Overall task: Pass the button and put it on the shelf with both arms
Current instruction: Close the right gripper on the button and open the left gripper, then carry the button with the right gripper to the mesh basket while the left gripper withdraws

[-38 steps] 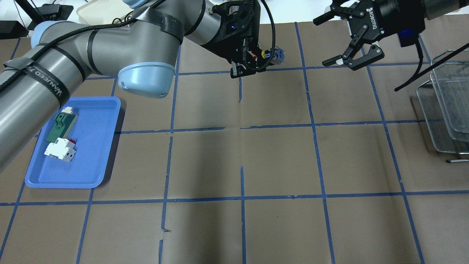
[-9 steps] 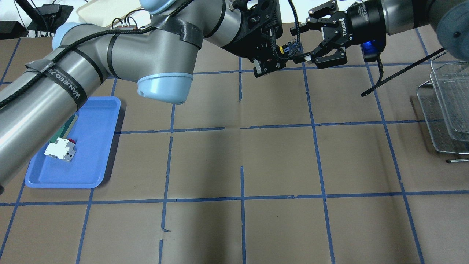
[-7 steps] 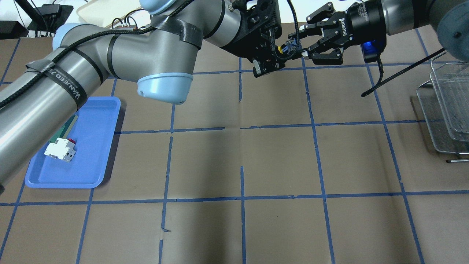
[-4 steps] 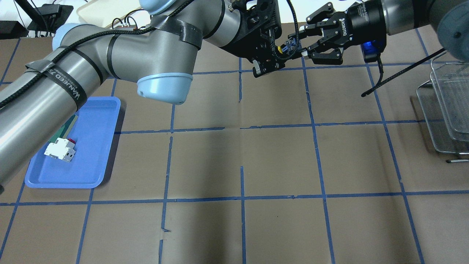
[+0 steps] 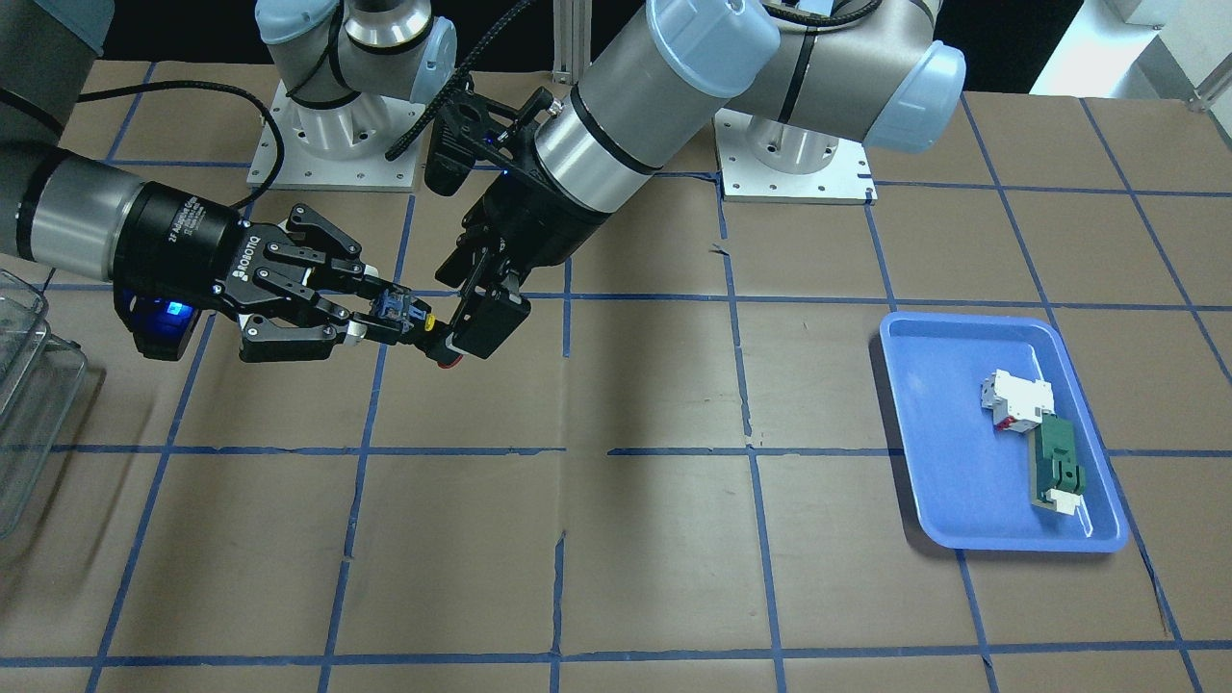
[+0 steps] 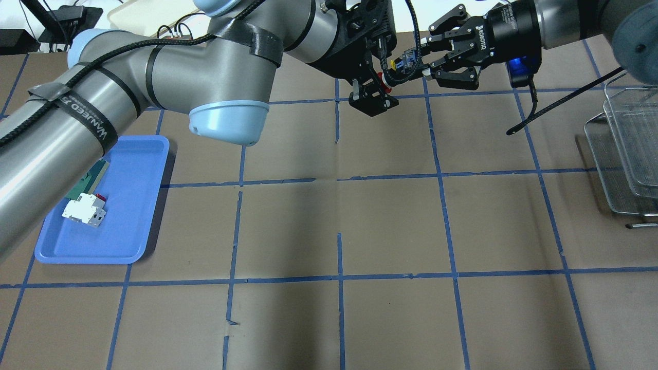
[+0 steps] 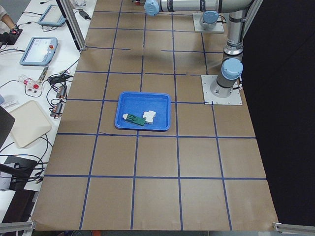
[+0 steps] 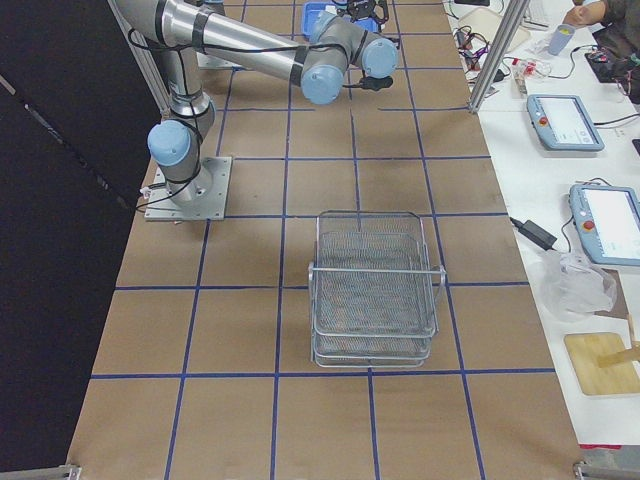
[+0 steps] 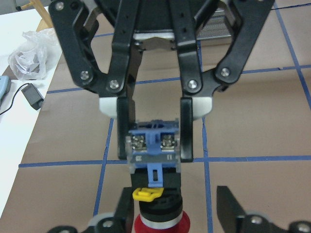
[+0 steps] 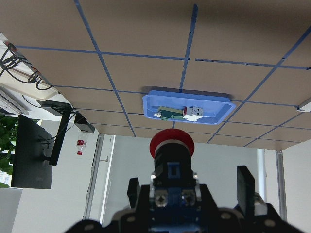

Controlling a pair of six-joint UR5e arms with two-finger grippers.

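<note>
The button (image 6: 397,64) hangs in the air above the tabletop (image 6: 390,226), a little toward the robot's right of midway between the two ends. It is held too high to tell how near it is to either long edge. Its clear bluish block is clenched between the fingers of the right gripper (image 6: 419,57). The left wrist view shows these fingers pressed against both sides of the block, with the red cap pointing back toward the left arm.

The left gripper (image 9: 176,211) has just let go. Its fingers now stand spread at the black collar, one well clear of it and the other close beside it. In the overhead view the red cap shows bare, where a moment ago the left fingers covered it. Five seconds back the left gripper alone carried the button, while the right one waited, spread wide and well apart.

So the pass looks made, with the button's weight on the right fingers only. What remains, I judge, is for the left arm to draw back clear of the cap. The right arm then has to carry the button to the shelf (image 6: 619,169) at the tabletop's right end. The blue tray (image 6: 128,231) lies near the left end, unmoved.
</note>
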